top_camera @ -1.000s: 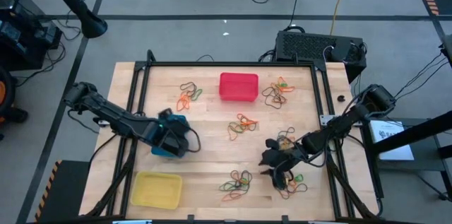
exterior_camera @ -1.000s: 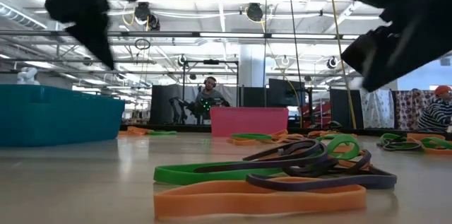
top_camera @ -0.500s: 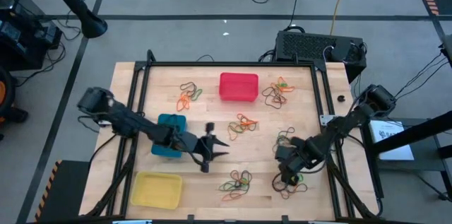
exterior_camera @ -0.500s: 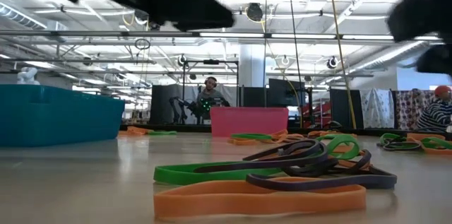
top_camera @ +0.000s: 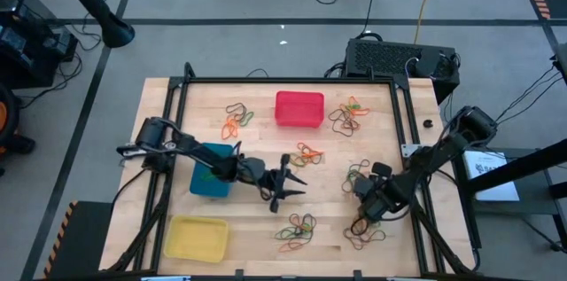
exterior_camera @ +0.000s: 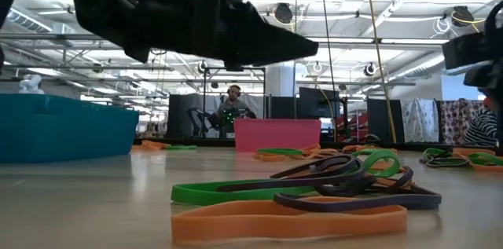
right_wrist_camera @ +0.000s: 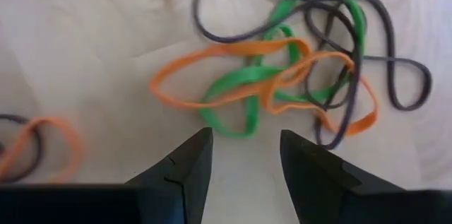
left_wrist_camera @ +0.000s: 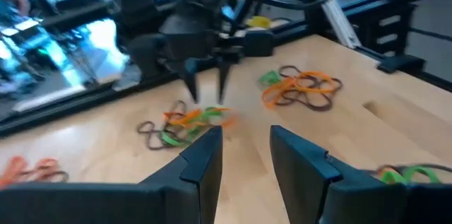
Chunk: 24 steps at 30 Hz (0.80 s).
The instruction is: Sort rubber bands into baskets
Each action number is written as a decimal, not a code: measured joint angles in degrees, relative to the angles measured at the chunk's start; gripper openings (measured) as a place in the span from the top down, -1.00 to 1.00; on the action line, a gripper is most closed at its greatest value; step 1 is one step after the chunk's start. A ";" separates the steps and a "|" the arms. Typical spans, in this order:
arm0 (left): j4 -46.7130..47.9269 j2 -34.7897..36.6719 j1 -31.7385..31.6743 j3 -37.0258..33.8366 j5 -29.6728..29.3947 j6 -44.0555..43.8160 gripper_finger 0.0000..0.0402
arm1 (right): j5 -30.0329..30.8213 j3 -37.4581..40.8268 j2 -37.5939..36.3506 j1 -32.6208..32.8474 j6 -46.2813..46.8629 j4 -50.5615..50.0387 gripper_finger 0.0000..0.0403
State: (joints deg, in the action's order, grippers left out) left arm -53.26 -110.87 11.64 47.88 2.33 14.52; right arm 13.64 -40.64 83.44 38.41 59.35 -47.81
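Several clumps of rubber bands [top_camera: 298, 230] lying scattered over the wooden table [top_camera: 266, 152]: one beside the red basket [top_camera: 299, 108] toward the left [top_camera: 236, 118], one on its other side [top_camera: 347, 113], one mid-table [top_camera: 304, 155], one near the front edge, and more at the front right [top_camera: 365, 228]. Orange, green and dark loops tangling together in each. Red basket sitting at the far middle, blue basket [top_camera: 211, 173] at the left, yellow basket [top_camera: 196, 236] at the front left corner; a green band visible inside the blue one.

Left gripper [top_camera: 285, 187] reaching out over the table's centre, between the mid-table clump and the front clump, fingers [left_wrist_camera: 201, 160] standing apart with nothing between them. Left arm stretching across the blue basket.

Right gripper [right_wrist_camera: 244, 155] hovering directly above a tangle of orange, green and dark bands [right_wrist_camera: 296, 75] at the front right, fingers parted and holding nothing, not touching the bands. In the left wrist view, right gripper [left_wrist_camera: 206, 86] pointing down at that same side of the table.

Person [exterior_camera: 233, 108] sitting in the room beyond the table.
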 joint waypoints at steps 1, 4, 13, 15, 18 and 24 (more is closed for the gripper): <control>0.19 -0.18 -0.21 0.02 0.97 -0.41 0.36 | 0.00 0.51 0.00 -0.32 -0.03 0.32 0.21; 0.50 -0.17 -0.44 0.03 2.20 -0.59 0.36 | -0.10 2.45 0.00 -1.14 -0.70 3.23 0.21; 1.83 -0.17 -0.44 0.02 2.20 -0.61 0.36 | -3.76 5.71 -0.35 -4.45 -5.59 9.72 0.33; 1.71 -0.17 -0.44 0.02 2.20 -0.60 0.36 | -4.87 5.73 -0.58 -4.98 -6.54 10.04 0.51; 1.78 -0.17 -0.44 0.02 2.20 -0.61 0.36 | -6.73 5.83 -2.02 -6.07 -7.36 9.10 0.87; 1.27 -0.17 -0.37 0.03 2.20 -0.67 0.36 | -11.13 2.52 -6.97 -8.67 -6.05 -2.76 0.97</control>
State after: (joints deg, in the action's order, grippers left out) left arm -51.99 -111.04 11.27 47.91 4.54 13.85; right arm 2.51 -38.12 76.47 29.74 53.30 -50.57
